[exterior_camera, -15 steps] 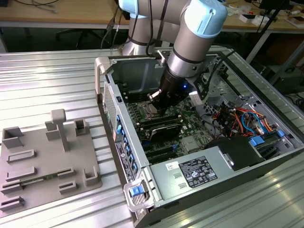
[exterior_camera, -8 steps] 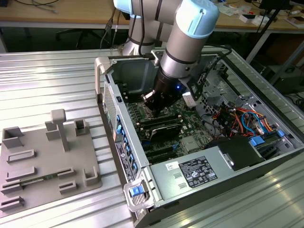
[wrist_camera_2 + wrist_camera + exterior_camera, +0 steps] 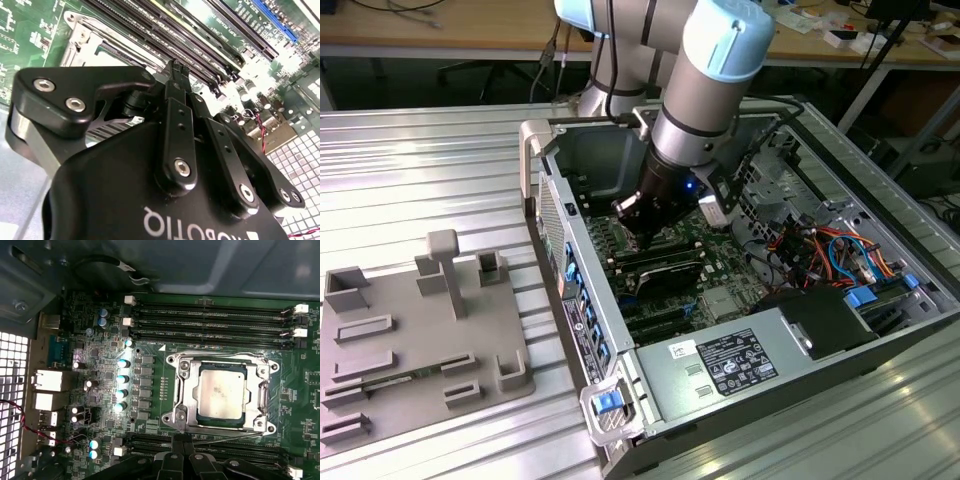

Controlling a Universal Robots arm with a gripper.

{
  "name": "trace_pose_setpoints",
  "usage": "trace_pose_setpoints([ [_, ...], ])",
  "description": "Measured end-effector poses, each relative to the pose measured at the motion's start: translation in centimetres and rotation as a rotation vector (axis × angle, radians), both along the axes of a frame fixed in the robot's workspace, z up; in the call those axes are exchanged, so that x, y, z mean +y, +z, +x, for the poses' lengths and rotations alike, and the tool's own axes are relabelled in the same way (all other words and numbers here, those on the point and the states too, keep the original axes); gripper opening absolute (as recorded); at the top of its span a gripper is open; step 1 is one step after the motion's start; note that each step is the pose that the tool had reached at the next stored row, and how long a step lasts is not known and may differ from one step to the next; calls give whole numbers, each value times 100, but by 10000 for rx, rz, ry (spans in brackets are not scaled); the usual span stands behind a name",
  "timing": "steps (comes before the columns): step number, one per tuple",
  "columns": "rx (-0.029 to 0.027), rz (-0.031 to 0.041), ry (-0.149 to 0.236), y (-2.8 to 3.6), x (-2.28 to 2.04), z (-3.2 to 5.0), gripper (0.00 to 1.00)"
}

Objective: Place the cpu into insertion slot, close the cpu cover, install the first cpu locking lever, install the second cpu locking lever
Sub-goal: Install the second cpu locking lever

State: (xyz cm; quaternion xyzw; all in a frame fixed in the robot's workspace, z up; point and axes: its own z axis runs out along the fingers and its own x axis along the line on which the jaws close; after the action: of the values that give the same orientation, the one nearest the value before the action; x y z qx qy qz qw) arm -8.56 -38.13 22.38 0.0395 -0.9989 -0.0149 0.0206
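Inside open computer case (image 3: 790,250), over green board – gripper (image 3: 176,67) pinched closed, holding nothing; cpu (image 3: 221,392) seated under cover (image 3: 222,362) – judged light, fragile, edge-hold only

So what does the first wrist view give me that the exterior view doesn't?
First wrist view alone: the cpu sits in the insertion slot, with the cpu cover framing it and memory slots beside. Exterior view alone: the whole open computer case, the arm reaching into it, and a grey fixture tray at that view's left. Both show the green motherboard and the gripper over it.
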Motion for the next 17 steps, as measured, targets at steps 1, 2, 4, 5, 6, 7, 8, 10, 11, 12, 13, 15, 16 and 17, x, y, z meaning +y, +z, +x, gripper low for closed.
trace_pose_setpoints([
  [1,0,0,0,-1,0,-15,11],
  [2,0,0,0,-2,0,-28,11],
  [4,0,-1,0,-4,0,-41,11],
  [5,1,-1,-1,-6,0,-46,11],
  [6,1,-3,-1,-8,-1,-50,11],
  [7,2,-4,0,-9,-1,-52,11],
  [8,3,-4,1,-10,-1,-52,11],
  [10,1,-2,1,-13,-1,-52,11],
  [11,0,-1,0,-15,-1,-53,11],
  [12,0,1,0,-23,0,-53,11],
  [13,0,-2,-2,-27,0,-56,11],
  [15,0,-1,-1,-39,0,-57,11],
  [16,1,-1,-1,-46,0,-57,11],
  [17,1,-1,-1,-57,0,-58,11],
])
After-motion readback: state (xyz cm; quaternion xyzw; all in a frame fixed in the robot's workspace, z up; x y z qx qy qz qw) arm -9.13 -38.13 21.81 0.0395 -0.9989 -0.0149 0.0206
